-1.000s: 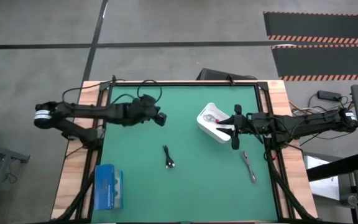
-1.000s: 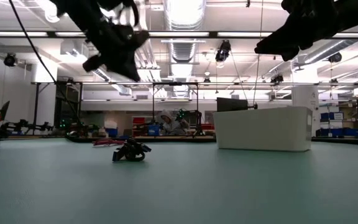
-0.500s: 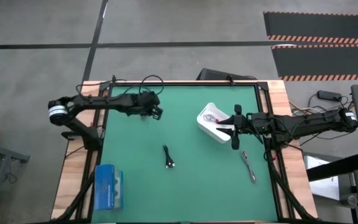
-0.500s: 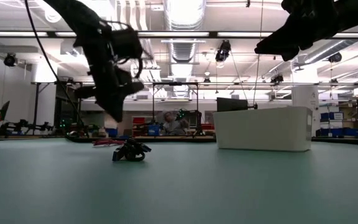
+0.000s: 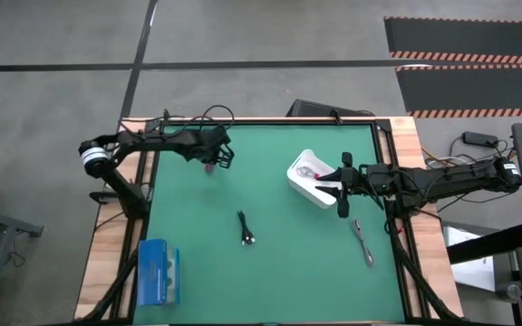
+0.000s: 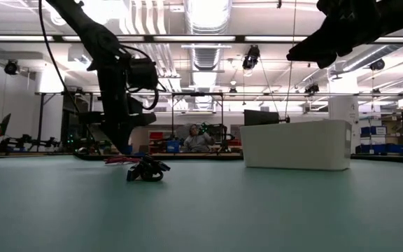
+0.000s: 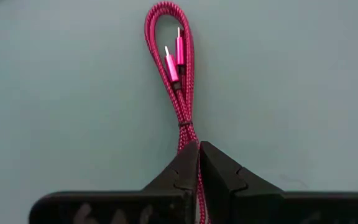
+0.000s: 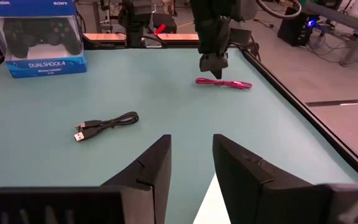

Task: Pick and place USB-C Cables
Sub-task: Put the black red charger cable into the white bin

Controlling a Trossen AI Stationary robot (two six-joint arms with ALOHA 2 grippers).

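USB-C cables: one white-looking cable (image 5: 308, 169) sits in the white bin (image 5: 299, 186), so I'd call that one done. Three remain on the green worktop (image 5: 270, 272): magenta cable (image 7: 180, 68) near the far-left edge, black cable (image 5: 246, 228) mid-table, grey cable (image 5: 362, 242) toward the right edge.

Left gripper (image 5: 214, 164) is just above the magenta cable, fingers (image 7: 185, 171) pinched together over one end of the loop; from the wrist view it isn't clamped, and the cable lies flat on the surface, not lifted.

Right gripper (image 5: 342, 201) hovers over the bin's right side, fingers (image 8: 151, 171) spread apart, holding nothing.

Judgement: roughly a quarter through; magenta pick in progress, black and grey untouched.

Clearance: magenta cable lies close to the raised worktop rim at the far-left, so lift straight up before traversing. The path to the bin across the middle is open, the black cable lying off that line. Right arm parked over the bin crowds the drop zone. Blue box (image 5: 158, 272) at the near-left corner is well clear.
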